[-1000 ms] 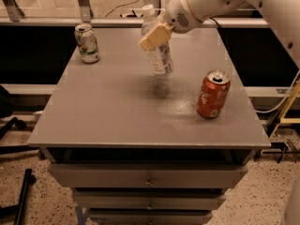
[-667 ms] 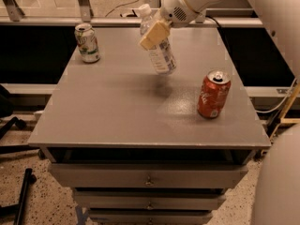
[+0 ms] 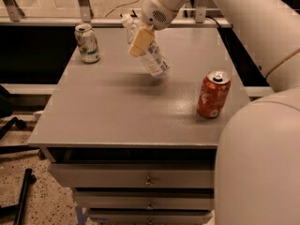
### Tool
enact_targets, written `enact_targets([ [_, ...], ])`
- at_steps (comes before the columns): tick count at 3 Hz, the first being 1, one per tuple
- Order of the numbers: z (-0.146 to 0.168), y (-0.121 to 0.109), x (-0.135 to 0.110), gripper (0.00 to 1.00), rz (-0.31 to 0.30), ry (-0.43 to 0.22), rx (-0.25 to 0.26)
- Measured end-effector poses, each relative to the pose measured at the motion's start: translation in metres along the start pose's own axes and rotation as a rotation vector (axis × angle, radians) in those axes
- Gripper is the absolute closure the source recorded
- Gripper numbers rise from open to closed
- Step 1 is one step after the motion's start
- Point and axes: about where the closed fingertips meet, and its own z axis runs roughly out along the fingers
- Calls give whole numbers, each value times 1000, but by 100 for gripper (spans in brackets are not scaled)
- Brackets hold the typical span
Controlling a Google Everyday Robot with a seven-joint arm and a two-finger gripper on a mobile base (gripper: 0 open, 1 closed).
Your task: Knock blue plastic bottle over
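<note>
Grey drawer fronts (image 3: pixel 147 179) are sitting nearest, under the grey tabletop (image 3: pixel 117 116), w/ the robot's white body (image 3: pixel 258 172) bulging in at near right. Red soda can (image 3: pixel 213 93) is standing upright on the near-right part of the top, well apart from the action.

Further back, mid-table, the blue plastic bottle (image 3: pixel 154 60) is leaning hard: white cap (image 3: pixel 126 20) pointing up-left & away, base down-right, touching the surface or just above it, can't tell which. Gripper (image 3: pixel 139 46) is sitting at the bottle's upper half, w/ the arm (image 3: pixel 243 13) reaching in from top right. One tan finger (image 3: pixel 141 40) is lying across the bottle's front. The other is hidden behind it, so it's prob. clamping the bottle, not just nudging.

Green-and-white soda can (image 3: pixel 87 42) is standing upright near the far-left corner, away from it all.

Step in hand, imo: the tipping phase, w/ the bottle off vertical but not down yet. Next move is calling for more tilt the same way until it's lying on its side, then letting go, while keeping the sweep away from both cans.
</note>
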Motion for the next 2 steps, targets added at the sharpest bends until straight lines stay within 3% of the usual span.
enact_targets([
  [2, 48, 12, -27, 100, -26, -37, -33],
])
